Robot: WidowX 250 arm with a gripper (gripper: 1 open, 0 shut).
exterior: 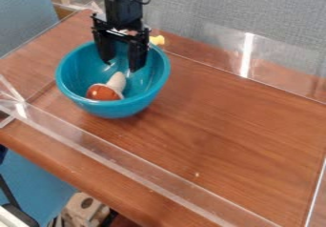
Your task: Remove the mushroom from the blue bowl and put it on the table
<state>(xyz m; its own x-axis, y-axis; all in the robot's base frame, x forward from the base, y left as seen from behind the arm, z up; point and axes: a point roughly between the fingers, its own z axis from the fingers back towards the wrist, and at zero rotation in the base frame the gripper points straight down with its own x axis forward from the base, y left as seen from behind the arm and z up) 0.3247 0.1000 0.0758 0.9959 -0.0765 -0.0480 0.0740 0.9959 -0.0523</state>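
The teal-blue bowl (pixel 112 84) sits at the back left of the wood-grain table (pixel 216 116). The mushroom (pixel 106 90) lies on its side in the bowl, red-orange cap to the front left, cream stem pointing back toward the gripper. My black gripper (pixel 121 61) points down over the bowl's back rim, just above and behind the stem. Its fingers stand apart and hold nothing.
A small yellow object (pixel 158 40) lies on the table just behind the bowl, partly hidden by the gripper. Low clear acrylic walls (pixel 152 181) run along the table's edges. Bare wood stretches to the right and front of the bowl.
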